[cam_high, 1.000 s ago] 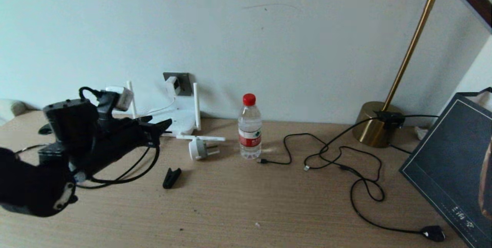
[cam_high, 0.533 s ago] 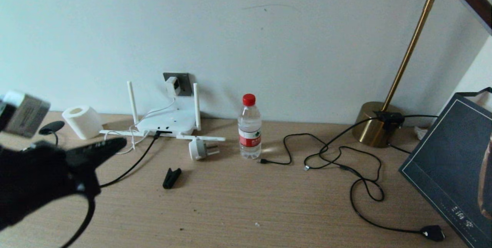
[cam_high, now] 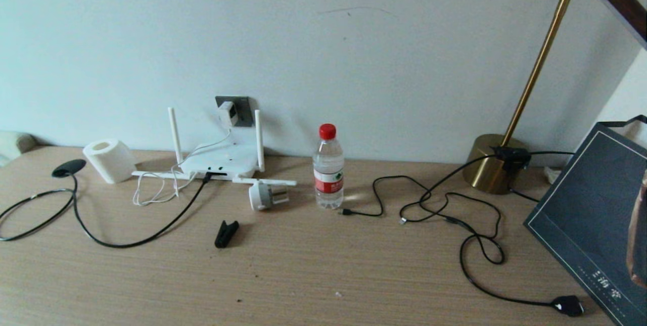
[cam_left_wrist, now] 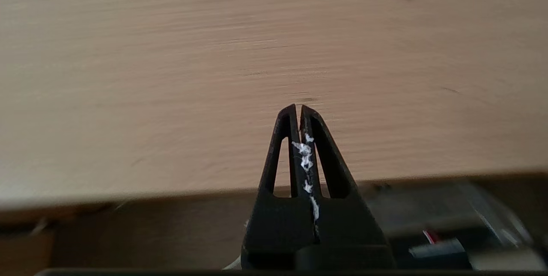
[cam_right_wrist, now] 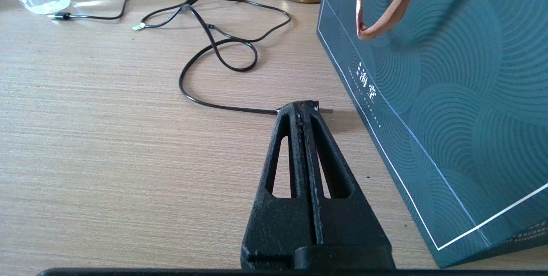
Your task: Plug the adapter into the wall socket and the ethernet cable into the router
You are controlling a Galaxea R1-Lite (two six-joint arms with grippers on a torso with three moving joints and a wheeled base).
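The white adapter (cam_high: pixel 227 112) sits in the dark grey wall socket (cam_high: pixel 244 108), and its thin white cord hangs down to the router (cam_high: pixel 222 159). The black ethernet cable (cam_high: pixel 167 225) lies on the table, and its end meets the router's front edge at the dark ports. Neither arm shows in the head view. My left gripper (cam_left_wrist: pixel 298 107) is shut and empty, low over the table's front edge. My right gripper (cam_right_wrist: pixel 304 105) is shut and empty, resting near the teal bag.
A round grey-white plug (cam_high: pixel 263 196), a black clip (cam_high: pixel 225 233) and a water bottle (cam_high: pixel 328 167) stand in front of the router. A paper roll (cam_high: pixel 107 160) sits at the left. Thin black cords (cam_high: pixel 455 215), a brass lamp base (cam_high: pixel 493 164) and a teal bag (cam_high: pixel 596 215) fill the right.
My left arm has pulled back from the router, down and left, out of the head view. The ethernet cable now lies loose on the table with its end at the router.
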